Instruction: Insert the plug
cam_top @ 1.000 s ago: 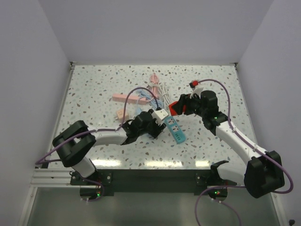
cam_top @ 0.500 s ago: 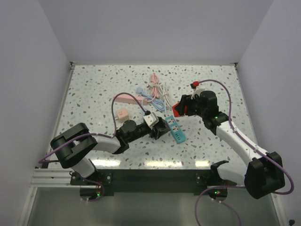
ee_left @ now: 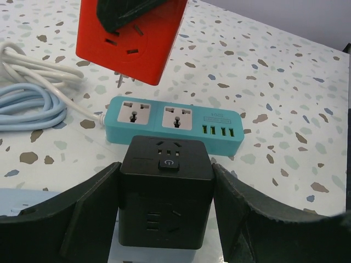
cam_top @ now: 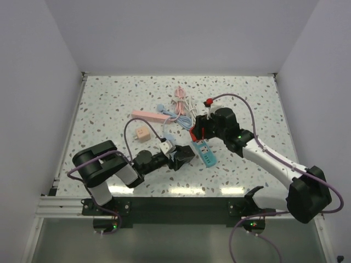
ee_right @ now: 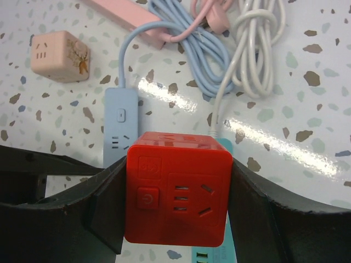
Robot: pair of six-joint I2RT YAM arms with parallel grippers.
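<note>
The plug is a red cube adapter [ee_right: 178,194] with metal prongs underneath, and my right gripper [ee_right: 178,164] is shut on its two sides. It hangs just above the far end of the teal power strip [ee_left: 175,125], which lies flat with two sockets and a row of green ports. From above, the red cube [cam_top: 193,134] is over the strip [cam_top: 204,152]. My left gripper [ee_left: 166,167] is shut on a black cube socket [ee_left: 166,197] above the table, right in front of the strip's near side.
Left of the teal strip lie a light blue strip [ee_right: 120,123], a pink strip [ee_right: 129,13], a pink cube [ee_right: 59,56] and, behind the teal strip, bundled white and blue cables [ee_right: 258,44]. The strip's white cord [ee_left: 33,71] runs off to the back.
My right gripper has carried the red cube leftward to above the teal strip. My left arm has pulled back and slightly up with the black cube, nearer the front edge.
</note>
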